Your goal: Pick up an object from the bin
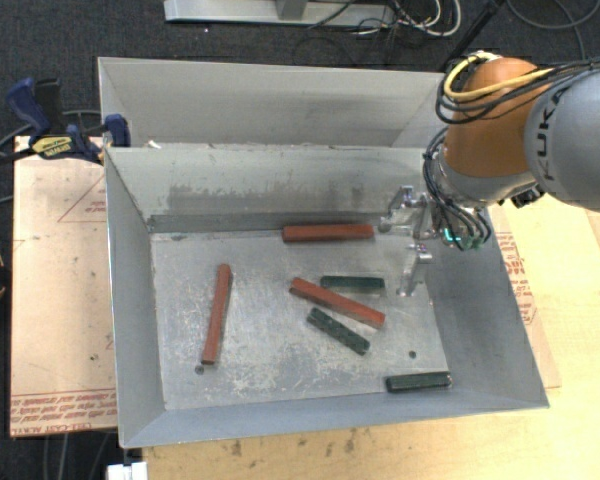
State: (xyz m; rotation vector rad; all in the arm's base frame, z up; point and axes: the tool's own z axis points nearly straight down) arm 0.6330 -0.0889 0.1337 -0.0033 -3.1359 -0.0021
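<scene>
Though gripper (411, 284) hangs beside green bar (352, 283), contact w/ it unclear.

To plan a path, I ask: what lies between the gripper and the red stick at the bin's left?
In the camera view, a short green stick and a slanted red stick, close together, lie between the gripper and the left stick.

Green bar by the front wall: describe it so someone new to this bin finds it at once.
Find the bin's front wall, nearest the camera, and follow it to its right end. A dark green bar lies there, roughly along the wall. It lies alone, while the other green bars flank a red bar mid-floor.
</scene>
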